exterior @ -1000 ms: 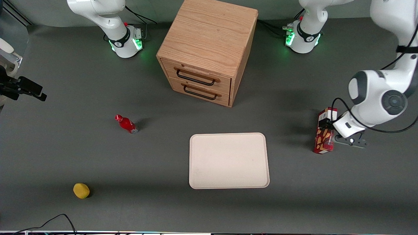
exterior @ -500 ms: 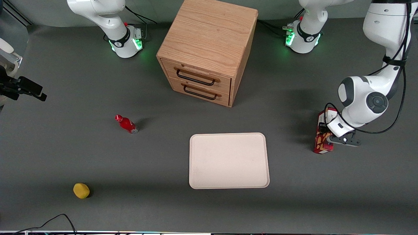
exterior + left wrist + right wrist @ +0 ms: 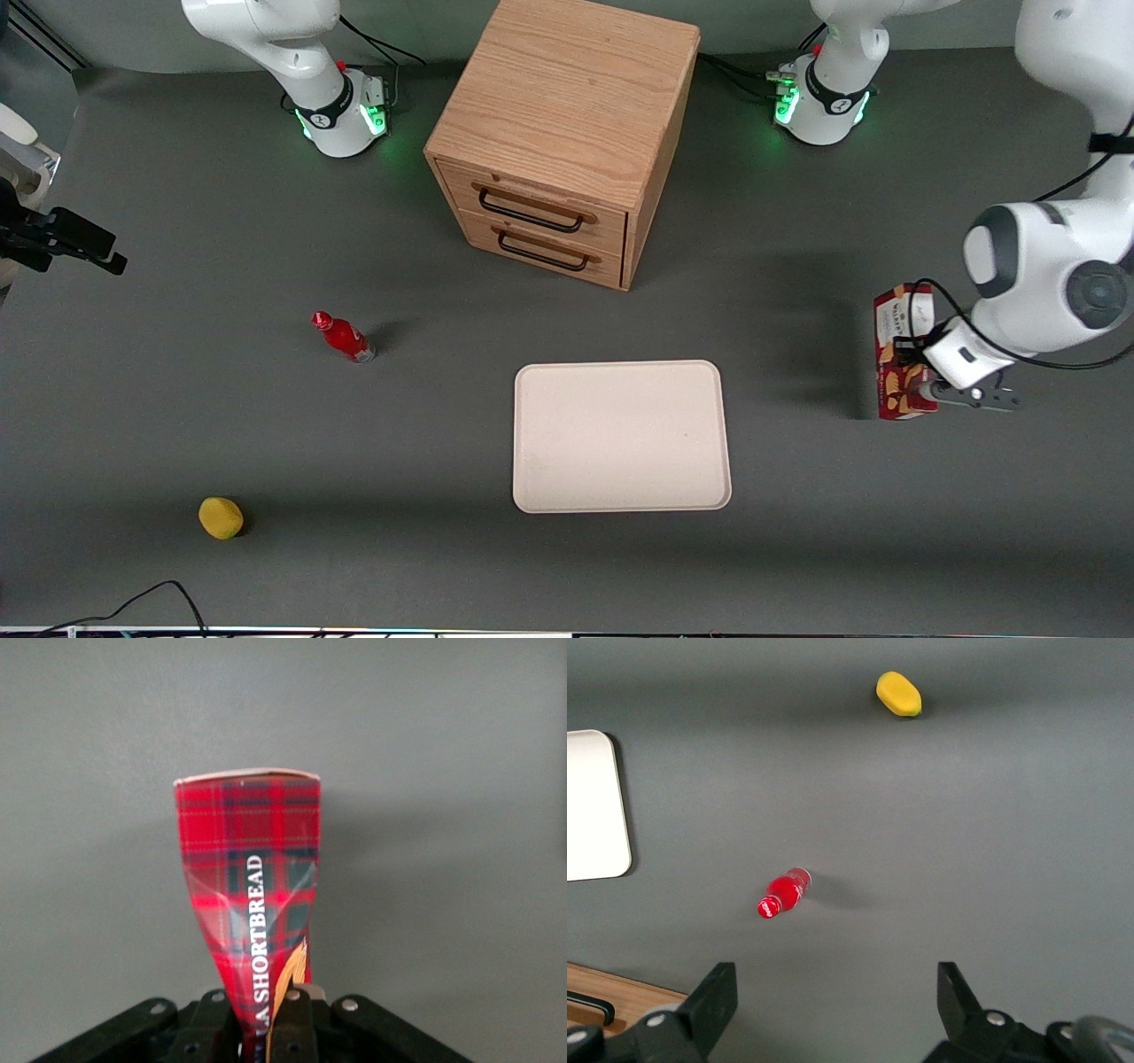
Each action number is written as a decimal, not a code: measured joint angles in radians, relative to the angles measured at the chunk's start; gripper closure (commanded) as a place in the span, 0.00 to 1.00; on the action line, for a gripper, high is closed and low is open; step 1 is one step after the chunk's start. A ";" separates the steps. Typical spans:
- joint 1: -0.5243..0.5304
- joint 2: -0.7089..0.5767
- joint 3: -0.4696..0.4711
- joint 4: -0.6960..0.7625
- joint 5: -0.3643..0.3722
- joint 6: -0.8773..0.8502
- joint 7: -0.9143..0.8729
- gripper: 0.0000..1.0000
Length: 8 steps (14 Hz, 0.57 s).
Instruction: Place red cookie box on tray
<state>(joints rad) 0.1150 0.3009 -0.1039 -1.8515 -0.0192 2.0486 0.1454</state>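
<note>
Since half a second ago the gripper [image 3: 921,372] and the red shortbread cookie box [image 3: 902,354] have shifted away from the tray [image 3: 620,436], toward the working arm's end of the table [image 3: 797,549]. The fingers [image 3: 288,1028] pinch the carton hard enough to crease it, and it stands upright. Bare grey tabletop lies between the box and the tray's nearest edge.

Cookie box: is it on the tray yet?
No. The cookie box is in the hand, off the tray toward the working arm's end.
</note>
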 measured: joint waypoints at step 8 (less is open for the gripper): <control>-0.017 0.034 -0.348 0.374 -0.002 -0.289 -0.619 1.00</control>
<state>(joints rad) 0.0979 0.3350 -0.4523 -1.4779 -0.0207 1.7597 -0.4732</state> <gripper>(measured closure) 0.863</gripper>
